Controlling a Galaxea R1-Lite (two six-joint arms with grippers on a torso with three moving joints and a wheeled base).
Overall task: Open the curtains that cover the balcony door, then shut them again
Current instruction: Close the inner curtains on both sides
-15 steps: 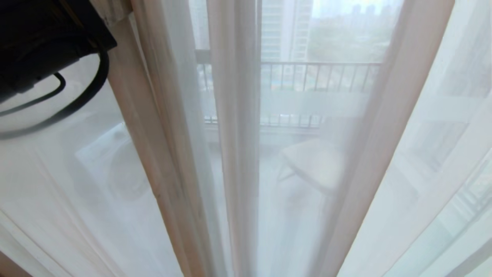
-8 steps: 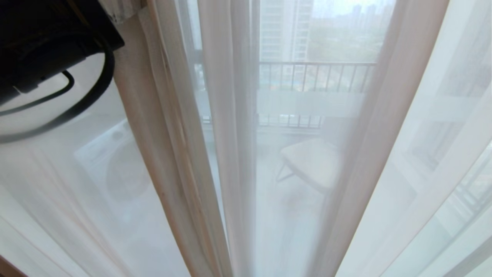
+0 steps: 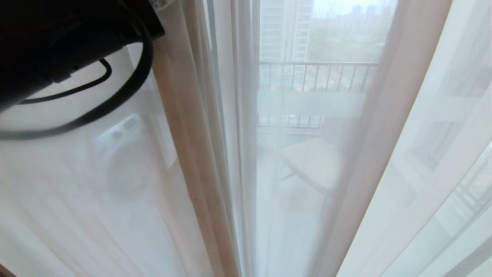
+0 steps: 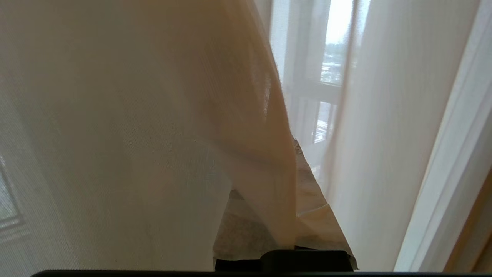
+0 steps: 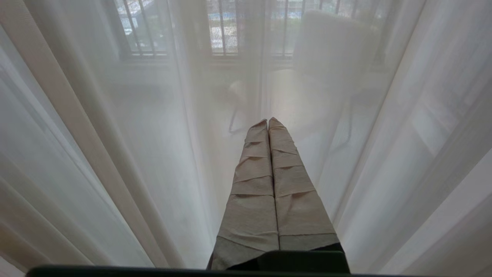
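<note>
While my left arm works at the upper left of the head view, these are the relations that matter:

Left gripper [image 4: 296, 215]: clenched on the beige hem of the curtains [image 3: 200, 154]; the fabric drapes over my taped fingers [image 4: 246, 234] and hides most of them.

Curtain's lie: the held fold runs as a long vertical band from the top of the head view, beside my dark left arm [image 3: 57, 42], down to the bottom centre.

Direction of the pull: I judge the closing gap lies toward the frame's centre, where the hem nearly meets the white sheers.

Nearer arm: the left; it alone touches fabric.

Right gripper [image 5: 268, 123]: pressed together and empty, pointing at the sheers low in the middle, apart from them.

Balcony door [image 3: 315, 104]: behind the sheers, its frosted band and the railing showing through at centre right.

Open room: a second beige fold [image 3: 384, 127] hangs at the right, so little free span is left between the two.
</note>
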